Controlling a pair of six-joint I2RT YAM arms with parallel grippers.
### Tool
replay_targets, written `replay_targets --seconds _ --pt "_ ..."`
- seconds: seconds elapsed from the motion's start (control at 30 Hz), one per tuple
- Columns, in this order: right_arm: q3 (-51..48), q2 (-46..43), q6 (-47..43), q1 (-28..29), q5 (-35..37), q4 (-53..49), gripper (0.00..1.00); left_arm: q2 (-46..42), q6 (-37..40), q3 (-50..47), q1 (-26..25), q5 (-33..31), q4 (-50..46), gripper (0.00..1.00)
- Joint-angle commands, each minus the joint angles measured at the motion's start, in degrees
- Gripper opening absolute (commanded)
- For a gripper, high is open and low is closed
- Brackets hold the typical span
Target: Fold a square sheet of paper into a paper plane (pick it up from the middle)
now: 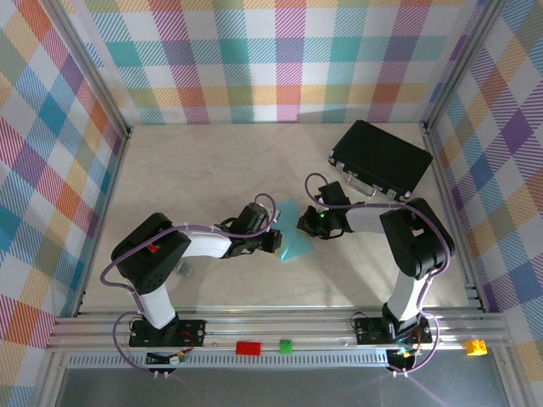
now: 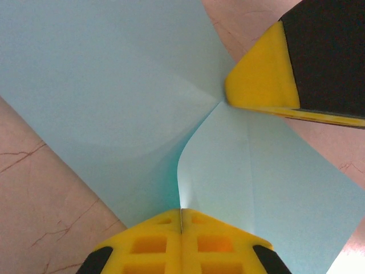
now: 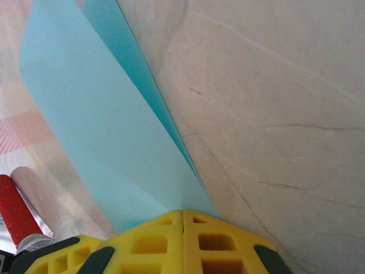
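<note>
Sheet of paper (image 1: 293, 241): held between the two grippers over the middle of the table (image 1: 204, 170), well apart from the black case (image 1: 382, 159) at the far right. From above it is seen as a pale-blue, roughly triangular shape.
Shape of the sheet: bent, not flat. Two layers are seen running together into the right gripper's pinch, and a curled edge rises from the left gripper's pinch.
Handling: judged very light and limp. It will sag and curl where unsupported, will be creased by any hard squeeze, and could be torn if the two arms are drawn apart.
Where to hold: best taken at an edge or along a fold, with a thin pinch — a raised fold gives better purchase than paper lying flat on a smooth table.
Left gripper (image 2: 181, 220): closed tight, with the sheet's edge clamped in the seam between its fingers.
Right gripper (image 3: 183, 220): likewise pressed together on the sheet. In the left wrist view one of its yellow fingers (image 2: 259, 80) is seen touching the paper where the creases meet.
Contact with the table: whether the sheet's low corner rests on it cannot be told.
Stage: judged early to middle — no dart shape is formed yet.
</note>
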Motion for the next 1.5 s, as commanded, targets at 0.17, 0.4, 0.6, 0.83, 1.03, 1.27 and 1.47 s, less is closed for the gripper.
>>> replay_targets --seconds 0.17,0.4,0.6,0.83,1.03,1.27,1.47 --pt "-2.8 0.1 2.1 -4.4 0.7 4.8 0.00 2.5 1.2 -1.5 0.4 -0.1 -7.0 0.00" --pt "-0.9 -2.8 -1.1 -4.4 -0.8 0.9 0.00 2.1 1.5 -1.5 0.4 -0.3 -7.3 0.00" --pt "-0.3 -4.8 -1.7 -2.7 -6.8 1.3 0.00 1.8 1.5 -1.2 0.4 -0.2 -7.4 0.00" --pt "0.8 -0.6 -2.0 1.6 -7.3 -0.5 0.00 2.3 1.7 -0.3 0.4 0.0 -8.0 0.00" --pt "-0.3 1.3 -4.3 2.8 -1.3 -6.3 0.00 2.8 1.7 0.5 0.4 0.1 -8.4 0.00" --pt "-3.5 1.6 -2.3 3.1 0.1 -4.8 0.00 0.6 1.6 2.6 0.4 0.2 -10.7 0.04" --pt "-5.2 0.4 0.6 4.0 2.7 -4.2 0.00 -2.8 0.7 6.6 0.4 -1.8 -15.4 0.28"
